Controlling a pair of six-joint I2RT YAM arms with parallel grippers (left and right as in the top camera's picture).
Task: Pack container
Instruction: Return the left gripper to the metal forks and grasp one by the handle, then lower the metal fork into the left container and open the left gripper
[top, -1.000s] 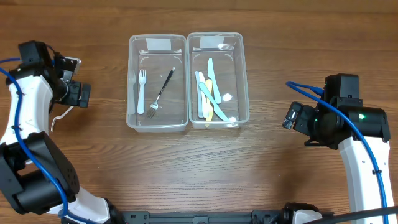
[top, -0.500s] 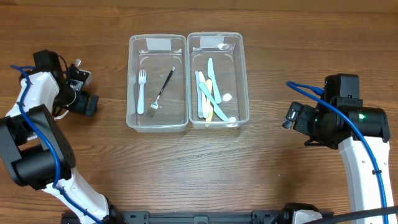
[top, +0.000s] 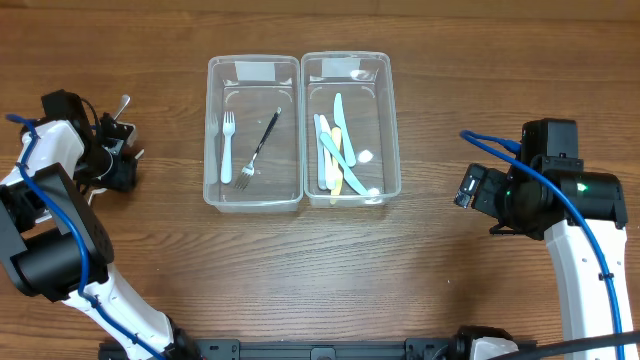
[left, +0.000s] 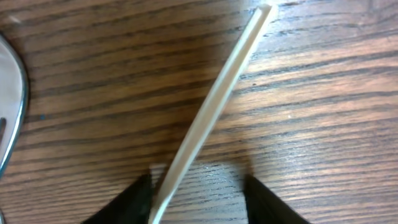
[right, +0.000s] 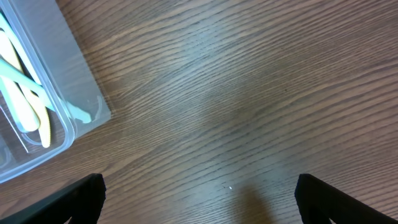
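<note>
Risking a skewed pinch on the pale handle (left: 217, 93)
We see the left pincer (left: 199, 199) half spread astride it, flat on the tabletop (top: 320, 280), well left of the fork container (top: 210, 130); one finger seems to touch, so it could pivot away. Right pincer (right: 199, 180) spread wide, empty.

Landmark: left container (top: 253, 133).
Its right: second container (top: 350, 128) stands wall to wall with it, no gap.
Inside it: white fork (top: 227, 146) and black fork (top: 260, 150) lie lengthwise; bare floor along the right wall.
Its left: left gripper (left: 198, 198) sits low, a pale handle (left: 211, 106) between its fingers.
Its front: bare table (top: 300, 270), open passage.
</note>
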